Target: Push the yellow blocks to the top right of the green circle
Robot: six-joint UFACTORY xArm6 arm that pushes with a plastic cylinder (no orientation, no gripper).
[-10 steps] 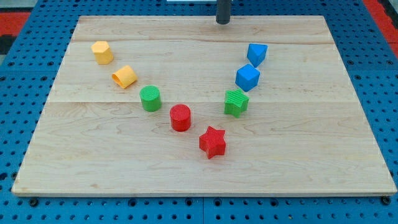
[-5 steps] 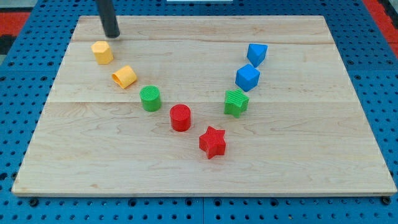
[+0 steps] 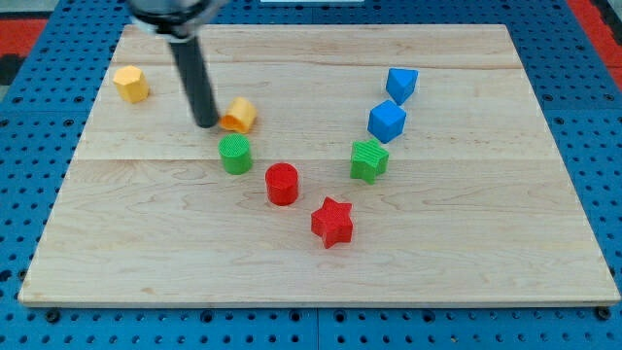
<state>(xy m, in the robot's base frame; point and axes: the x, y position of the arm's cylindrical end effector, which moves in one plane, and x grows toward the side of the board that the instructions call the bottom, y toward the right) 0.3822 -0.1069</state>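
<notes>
My tip (image 3: 206, 123) is touching the left side of one yellow block (image 3: 239, 115), which sits just up-right of the green circle (image 3: 234, 155). Other yellow block (image 3: 130, 84) is way off to its upper left. No pincer here, just a rod holding nothing.

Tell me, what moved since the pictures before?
My tip swept from the view's top down to the left of one yellow block, which slid right, now above the green circle. The other yellow block shifted left. Red, blue and the other green blocks stayed put.
</notes>
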